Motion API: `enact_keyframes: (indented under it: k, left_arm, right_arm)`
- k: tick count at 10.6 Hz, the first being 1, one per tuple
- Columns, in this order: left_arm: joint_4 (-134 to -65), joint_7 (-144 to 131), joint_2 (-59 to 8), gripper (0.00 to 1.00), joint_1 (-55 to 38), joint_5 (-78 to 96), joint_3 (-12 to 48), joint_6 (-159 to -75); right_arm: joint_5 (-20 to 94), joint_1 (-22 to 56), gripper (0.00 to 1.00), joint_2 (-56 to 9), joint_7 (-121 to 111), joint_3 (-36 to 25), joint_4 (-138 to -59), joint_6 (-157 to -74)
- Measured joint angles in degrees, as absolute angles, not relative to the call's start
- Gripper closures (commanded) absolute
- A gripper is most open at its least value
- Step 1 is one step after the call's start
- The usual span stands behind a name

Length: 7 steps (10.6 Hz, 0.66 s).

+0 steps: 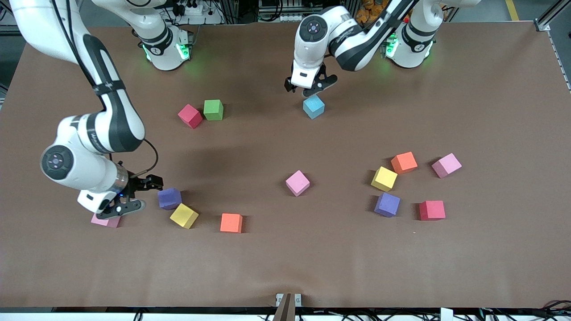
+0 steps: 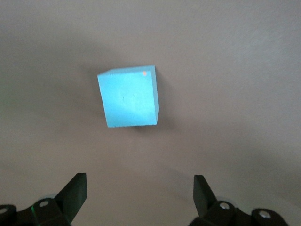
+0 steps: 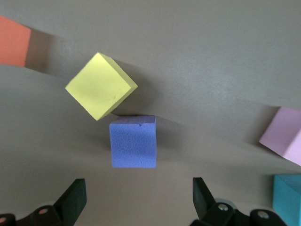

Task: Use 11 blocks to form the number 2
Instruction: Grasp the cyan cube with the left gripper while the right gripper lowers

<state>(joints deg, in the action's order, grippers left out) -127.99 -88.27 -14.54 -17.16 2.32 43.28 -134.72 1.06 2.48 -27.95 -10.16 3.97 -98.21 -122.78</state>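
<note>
blocks (image 1: 297,183) scattered apart on table (image 1: 285,263), two touching, none stacked

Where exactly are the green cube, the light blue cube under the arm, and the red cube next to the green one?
green cube (image 1: 213,109), front view, top face.
light blue cube (image 2: 128,97), left wrist view, top face.
red cube (image 1: 190,116), front view, top face.

The blocks look like soft foam with a matt, finely grained skin. The light blue cube (image 2: 128,97) under the left gripper (image 1: 311,90) shows faint speckling and one small orange fleck at a corner. The purple cube (image 3: 133,141) in front of the right gripper (image 1: 136,196) has a pitted, sponge-like face; the yellow cube (image 3: 101,85) touching it looks smoother. The table (image 1: 276,258) is a matt brown sheet, like paper or felt. Arm shells are glossy white plastic with matt black fingers (image 3: 73,200).
</note>
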Motion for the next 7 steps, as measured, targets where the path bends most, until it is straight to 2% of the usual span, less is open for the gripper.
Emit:
enact_keyframes:
  k: [7]
  left_arm:
    - [-129.14,-89.1,-20.3,0.0,-17.06,-5.37,39.23,-138.5]
  right_arm:
    - [1.07,2.59,0.0,-31.8,-10.61,4.17,-98.49,-126.33]
